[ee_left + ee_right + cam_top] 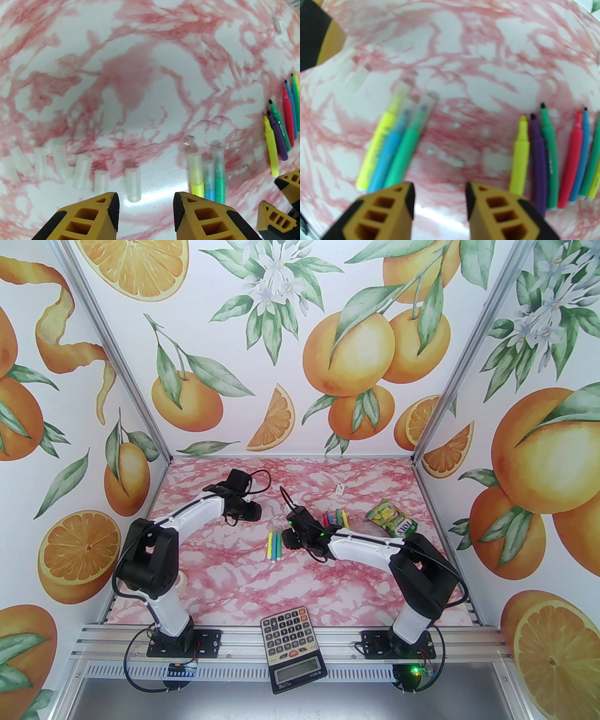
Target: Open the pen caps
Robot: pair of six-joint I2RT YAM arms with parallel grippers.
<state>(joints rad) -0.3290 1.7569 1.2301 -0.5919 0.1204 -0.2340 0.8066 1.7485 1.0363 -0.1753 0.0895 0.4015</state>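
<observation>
Three pen caps (194,161) on, worktop (234,587) centre; seven bare pens (336,518) at two o'clock; left claw (144,204), right claw (439,196) apart, empty.

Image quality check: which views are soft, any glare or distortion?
Right wrist: blurred throughout, three capped pens smeared. Left wrist: sharper, fisheye bend at edges, glare patch on the table near the bottom, loose clear caps at left go soft. Top external: crisp, evenly lit.

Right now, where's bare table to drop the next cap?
Free: the patch between the three capped pens and the calculator; the far strip along the back wall, bar a white tag. Crowded: the row of loose caps by the left gripper, and the uncapped pens beside the snack pouch.
</observation>
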